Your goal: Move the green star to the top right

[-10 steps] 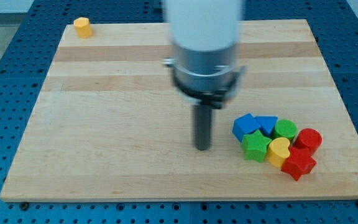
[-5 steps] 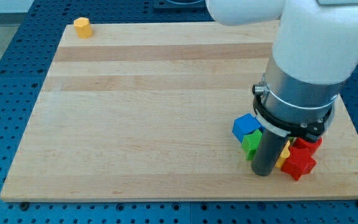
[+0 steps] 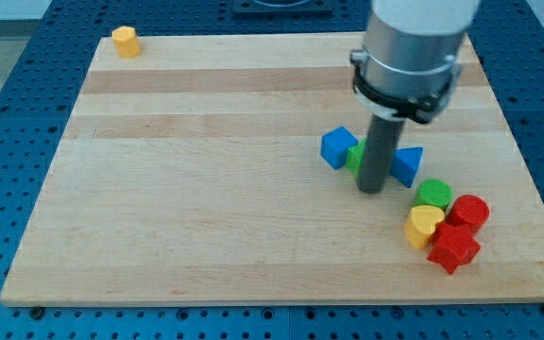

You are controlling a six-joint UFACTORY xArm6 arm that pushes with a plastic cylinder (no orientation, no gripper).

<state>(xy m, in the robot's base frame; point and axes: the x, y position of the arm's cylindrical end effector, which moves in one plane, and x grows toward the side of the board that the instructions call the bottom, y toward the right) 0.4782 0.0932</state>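
One sliver of the green star shows behind my tip, wedged between the blue cube and blue triangle. The tool holds nothing, pressing from the star's lower side; the goal lies up-right.

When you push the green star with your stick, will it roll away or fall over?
Probably neither. The green star, mostly hidden behind my tip, looks squat with flat faces, so it should slide. Its points may make it twist, or catch the blue cube and blue triangle at its sides. It seems light; the rod alone likely moves it.
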